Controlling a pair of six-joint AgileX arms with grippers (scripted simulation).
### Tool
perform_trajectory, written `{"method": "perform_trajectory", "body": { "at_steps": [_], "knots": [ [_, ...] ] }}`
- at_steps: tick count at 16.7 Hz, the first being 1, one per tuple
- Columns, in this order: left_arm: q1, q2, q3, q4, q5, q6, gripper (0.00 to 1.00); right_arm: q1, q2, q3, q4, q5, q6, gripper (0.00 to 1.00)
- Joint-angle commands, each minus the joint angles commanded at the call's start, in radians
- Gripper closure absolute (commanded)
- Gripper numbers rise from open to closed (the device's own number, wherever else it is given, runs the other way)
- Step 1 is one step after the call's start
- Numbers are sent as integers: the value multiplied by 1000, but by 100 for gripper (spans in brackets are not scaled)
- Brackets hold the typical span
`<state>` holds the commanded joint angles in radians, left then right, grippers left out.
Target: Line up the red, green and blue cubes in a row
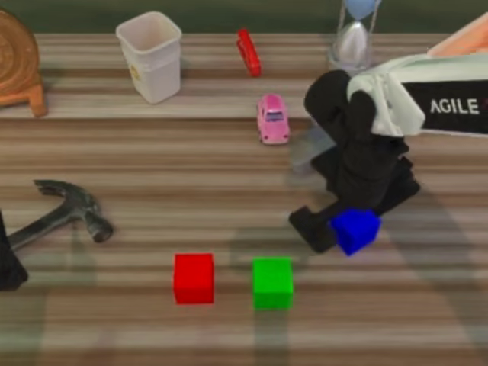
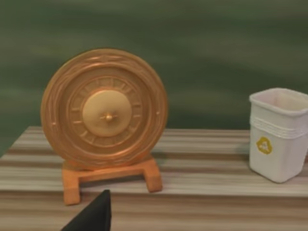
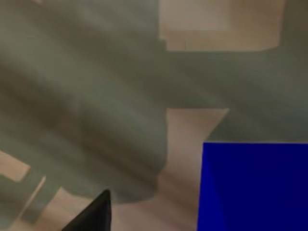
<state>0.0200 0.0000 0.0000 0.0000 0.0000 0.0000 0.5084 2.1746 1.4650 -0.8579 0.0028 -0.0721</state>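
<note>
The red cube [image 1: 194, 278] and the green cube [image 1: 272, 282] sit side by side on the table near the front edge. The blue cube [image 1: 356, 229] lies farther back and to the right of them. My right gripper [image 1: 341, 227] hangs over the blue cube, open, with one black finger [image 1: 311, 227] on the cube's left side. In the right wrist view the blue cube [image 3: 255, 187] fills one corner, and a clear gap separates it from the one visible fingertip [image 3: 98, 211]. My left gripper [image 1: 8, 267] is parked at the table's left edge, open and holding nothing.
A hammer [image 1: 65, 213] lies at the left. At the back stand a wooden wheel on a stand [image 1: 15, 61], a white bin [image 1: 152, 57], a thin red object [image 1: 248, 52], a pink toy car [image 1: 273, 118] and an hourglass [image 1: 353, 34].
</note>
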Motion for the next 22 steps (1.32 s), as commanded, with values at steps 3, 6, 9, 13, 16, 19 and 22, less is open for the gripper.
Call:
{"method": "perform_trajectory", "body": {
  "at_steps": [3,6,9,13,16,19,22],
  "knots": [
    [0,0,0,0,0,0,0,0,20,-30,47,0,0,0],
    [0,0,0,0,0,0,0,0,20,-30,47,0,0,0],
    [0,0,0,0,0,0,0,0,20,-30,47,0,0,23],
    [0,0,0,0,0,0,0,0,20,-30,47,0,0,53],
    [0,0,0,0,0,0,0,0,20,-30,47,0,0,75],
    [0,0,0,0,0,0,0,0,20,-30,47,0,0,98],
    [0,0,0,0,0,0,0,0,20,-30,47,0,0,100]
  ]
}}
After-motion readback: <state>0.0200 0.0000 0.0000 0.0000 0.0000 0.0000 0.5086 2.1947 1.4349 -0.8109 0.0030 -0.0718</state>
